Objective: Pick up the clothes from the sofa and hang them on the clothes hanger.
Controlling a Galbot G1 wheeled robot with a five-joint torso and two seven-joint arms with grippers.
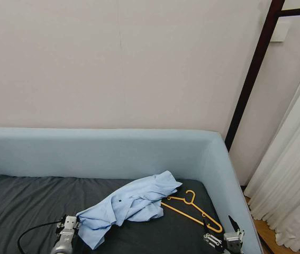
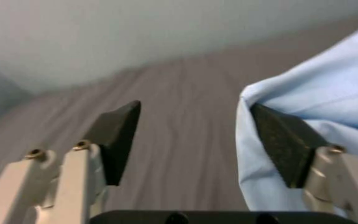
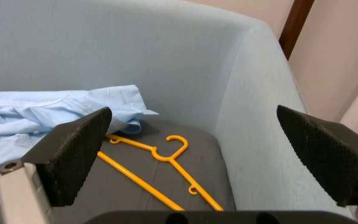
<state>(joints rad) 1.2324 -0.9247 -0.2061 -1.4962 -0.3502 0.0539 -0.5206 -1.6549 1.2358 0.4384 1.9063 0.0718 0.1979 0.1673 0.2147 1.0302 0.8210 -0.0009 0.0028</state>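
A crumpled light-blue shirt (image 1: pixel 131 203) lies on the dark grey sofa seat (image 1: pixel 23 203). An orange hanger (image 1: pixel 191 209) lies flat just to its right, its left end tucked under the shirt's edge. My left gripper (image 1: pixel 69 223) sits low at the shirt's near left corner. In the left wrist view it (image 2: pixel 195 140) is open, one pad (image 2: pixel 285 140) against the shirt's hem (image 2: pixel 316 98). My right gripper (image 1: pixel 221 234) hovers near the sofa's right arm, open wide (image 3: pixel 195 154), facing the hanger (image 3: pixel 160 163) and shirt (image 3: pixel 42 116).
The sofa's pale blue backrest (image 1: pixel 97 151) and right armrest (image 1: pixel 226 185) wall in the seat. A dark wooden post (image 1: pixel 253 69) rises behind the armrest at the right. White curtains (image 1: pixel 292 180) hang at the far right.
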